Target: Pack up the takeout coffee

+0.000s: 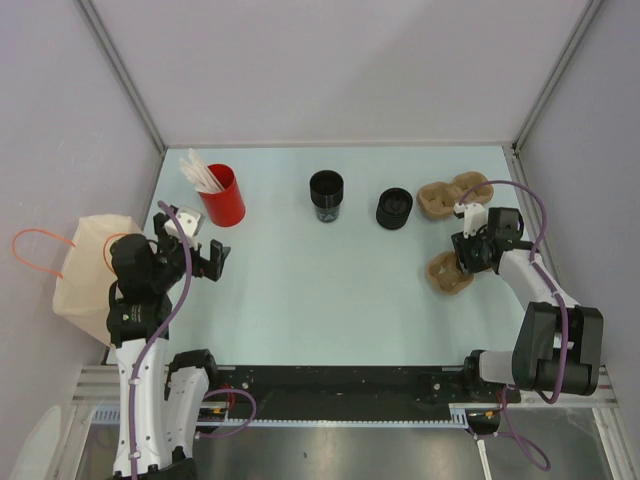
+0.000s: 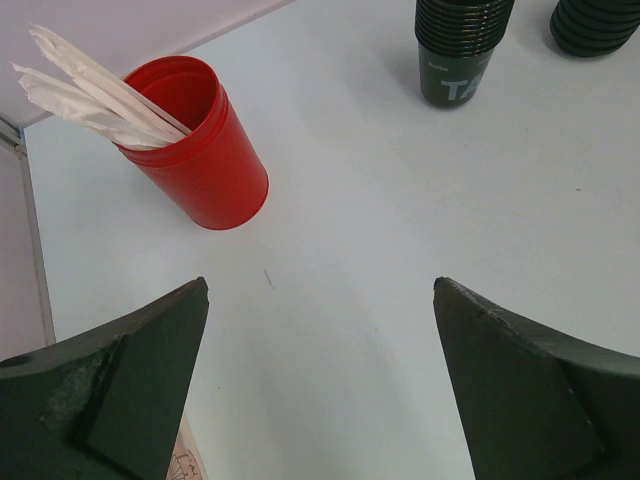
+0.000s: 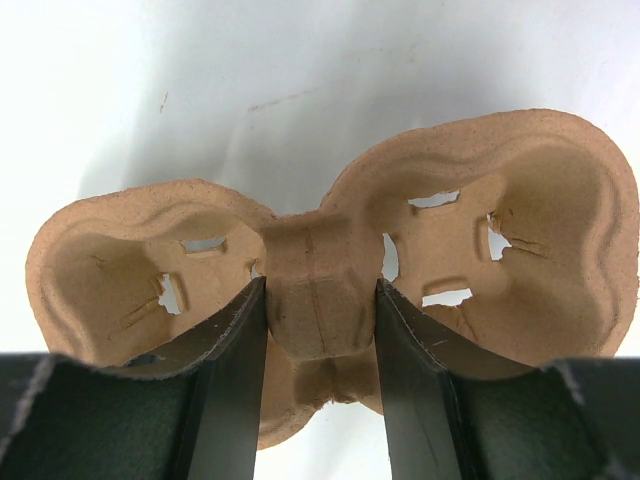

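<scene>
cup position: takeout coffee stands upright on the table, well ahead of the left gripper fingertips and off to their right. It is far to the left of the right gripper and touches neither.
cup look: small round black cup with a black rim and an open dark mouth seen from above. In the left wrist view the upper part shows stacked ridged bands, with pale lettering cut off on the wall below. Can't tell if it holds liquid.
cup handling: probably light and thin-walled, so it dents if squeezed hard. The smooth wall may slip, and it would tip easily if knocked at the rim.
grasp spot: best guess is the side wall below the ridged bands, fingers across the full width with a gentle squeeze. Keep it upright.
left fingers: spread as wide as they go, nothing between them, only bare table.
right fingers: part closed, pinching the narrow middle bridge of a brown pulp carrier, one well on each side of the fingers.
neighbours: red cup with white sticks is just ahead-left of the left fingers. A squat black piece sits beside the coffee on the right-gripper side. A second carrier lies beyond the right fingers, and a paper bag is outside the left gripper.
</scene>
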Controlling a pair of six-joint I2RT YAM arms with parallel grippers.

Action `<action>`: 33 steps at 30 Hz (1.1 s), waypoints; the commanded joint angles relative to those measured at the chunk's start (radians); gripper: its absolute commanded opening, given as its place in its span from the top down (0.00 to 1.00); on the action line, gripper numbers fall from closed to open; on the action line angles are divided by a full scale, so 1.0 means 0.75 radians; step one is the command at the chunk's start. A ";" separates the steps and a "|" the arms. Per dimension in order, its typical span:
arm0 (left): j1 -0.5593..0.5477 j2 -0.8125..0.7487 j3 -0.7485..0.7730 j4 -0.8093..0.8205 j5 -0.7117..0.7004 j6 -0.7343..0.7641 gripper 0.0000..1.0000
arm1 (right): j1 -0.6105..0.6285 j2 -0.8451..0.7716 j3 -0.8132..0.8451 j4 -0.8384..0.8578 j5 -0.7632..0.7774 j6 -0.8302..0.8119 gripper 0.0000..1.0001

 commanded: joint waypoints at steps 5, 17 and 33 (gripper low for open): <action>0.013 -0.006 0.004 0.018 0.033 -0.011 0.01 | 0.021 0.001 -0.025 0.056 0.039 -0.040 0.39; 0.013 -0.008 0.002 0.022 0.031 -0.009 0.01 | 0.047 -0.019 -0.050 0.052 0.063 -0.104 0.33; 0.011 -0.010 0.000 0.023 0.031 -0.009 0.01 | 0.109 0.034 -0.064 0.040 0.118 -0.171 0.35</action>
